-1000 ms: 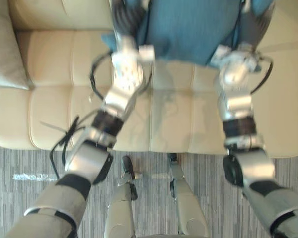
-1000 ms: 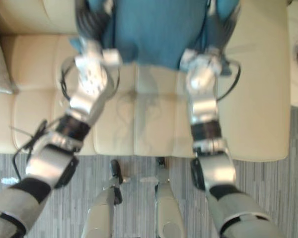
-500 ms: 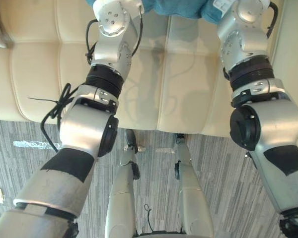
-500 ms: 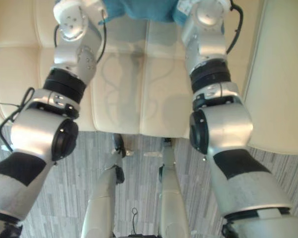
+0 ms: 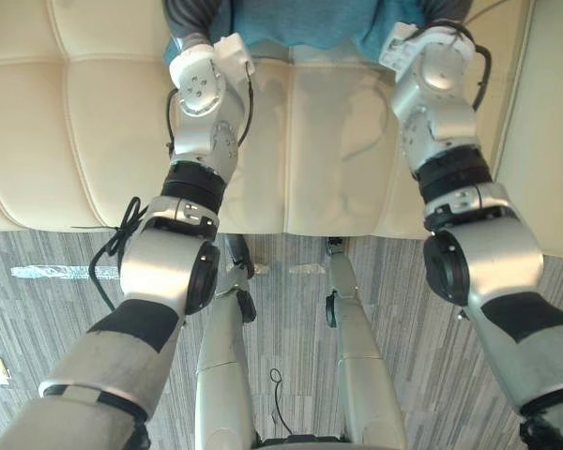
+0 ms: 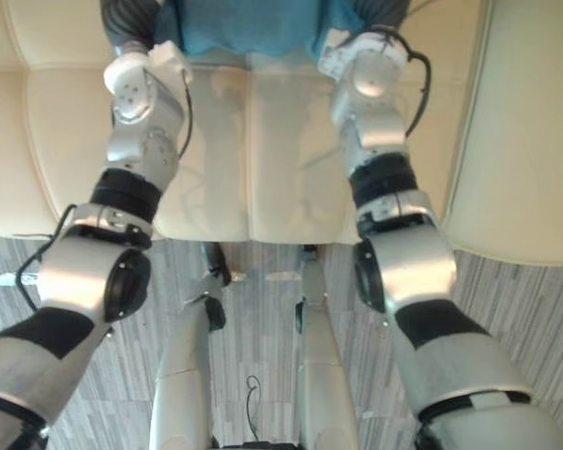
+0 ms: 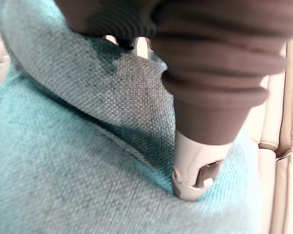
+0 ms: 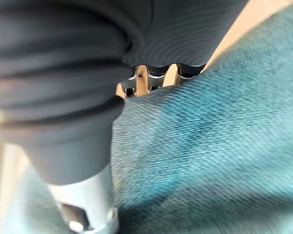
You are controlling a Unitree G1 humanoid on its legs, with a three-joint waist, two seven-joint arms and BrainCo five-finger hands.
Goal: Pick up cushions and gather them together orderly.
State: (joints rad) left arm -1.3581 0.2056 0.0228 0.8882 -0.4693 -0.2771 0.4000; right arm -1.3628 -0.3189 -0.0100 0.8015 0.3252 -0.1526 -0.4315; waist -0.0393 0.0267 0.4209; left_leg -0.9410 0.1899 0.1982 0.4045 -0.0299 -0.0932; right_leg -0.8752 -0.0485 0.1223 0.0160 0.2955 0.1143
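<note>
**Teal woven-fabric cushion** [image 5: 298, 19], held over the back edge of the cream leather sofa seat [image 5: 103, 141], towards its right end. The long axis of the cushion was laid crosswise, from the left hand [image 7: 198, 165] to the right hand [image 8: 88, 207], so neither arm was nearer. On each side the fabric was pinched under a thumb on the near face. The right fingers [image 8: 156, 73] were held out straight behind the cushion, and the left ones were largely hidden. Any placement was judged to need both arms moved together.
</note>
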